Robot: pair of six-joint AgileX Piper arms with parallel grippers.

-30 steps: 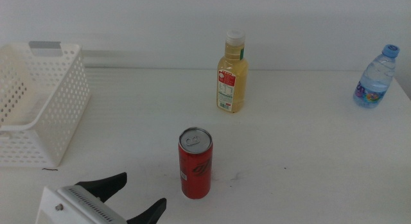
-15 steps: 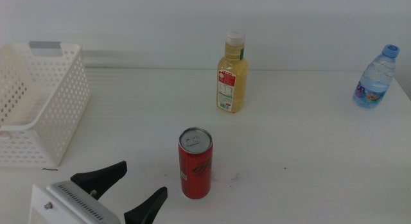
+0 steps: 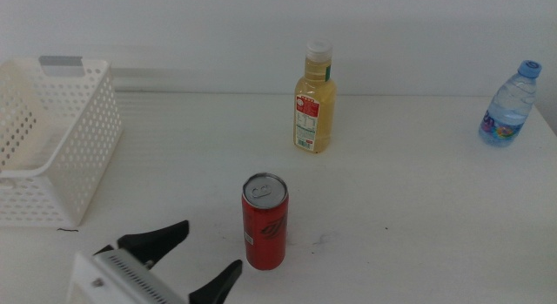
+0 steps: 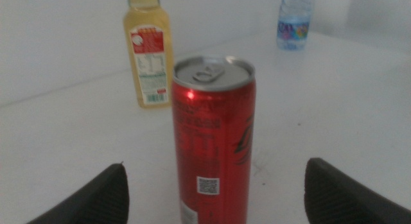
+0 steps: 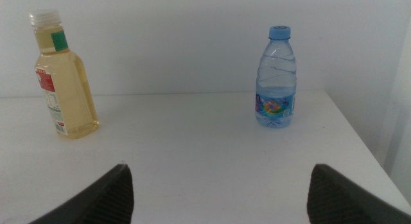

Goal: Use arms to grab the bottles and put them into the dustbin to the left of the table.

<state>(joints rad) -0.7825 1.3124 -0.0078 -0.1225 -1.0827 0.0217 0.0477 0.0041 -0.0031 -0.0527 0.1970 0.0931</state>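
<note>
A slim red can (image 3: pixel 265 221) stands upright at the table's front middle. My left gripper (image 3: pixel 207 250) is open just left of it, near the bottom edge. In the left wrist view the can (image 4: pixel 213 140) stands close ahead, between the spread jaws of the left gripper (image 4: pixel 216 165), untouched. A yellow juice bottle (image 3: pixel 314 99) stands at the back middle and a clear water bottle (image 3: pixel 509 105) at the back right. My right gripper (image 5: pixel 219 169) is open and empty, out of the middle view, facing the juice bottle (image 5: pixel 64 79) and water bottle (image 5: pixel 276 79).
The white perforated dustbin (image 3: pixel 96 147) stands at the table's left side, with a grey strip on its far rim. The white table (image 3: pixel 418 199) has faint scuff marks to the right of the can. Its right edge lies close to the water bottle.
My left gripper has moved right and forward, closer to the red can, with its jaws still spread. The can and both bottles have not moved.
</note>
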